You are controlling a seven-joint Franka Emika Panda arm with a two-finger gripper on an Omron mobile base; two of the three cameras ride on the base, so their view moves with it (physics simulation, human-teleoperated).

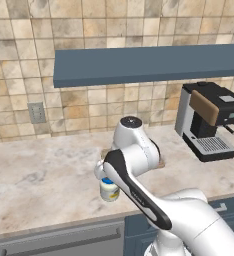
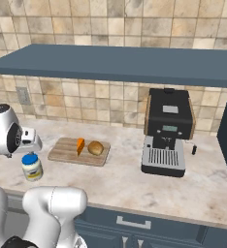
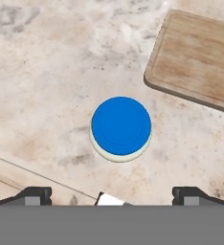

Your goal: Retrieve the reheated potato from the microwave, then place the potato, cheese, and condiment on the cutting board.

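Two of the three items, the potato [image 2: 95, 147] and the cheese [image 2: 80, 146], already sat on the board [image 2: 67, 154], so only the jar [image 3: 120, 128] was left, standing on the desk [image 1: 44, 175] just beside the board. The claw [image 3: 112, 194] hung straight above it, jaws spread wide, holding nothing. My worry: the squat, round jar looked slick, so an off-centre pinch could've tipped it or squirted it away. Blue lid, creamy white body.
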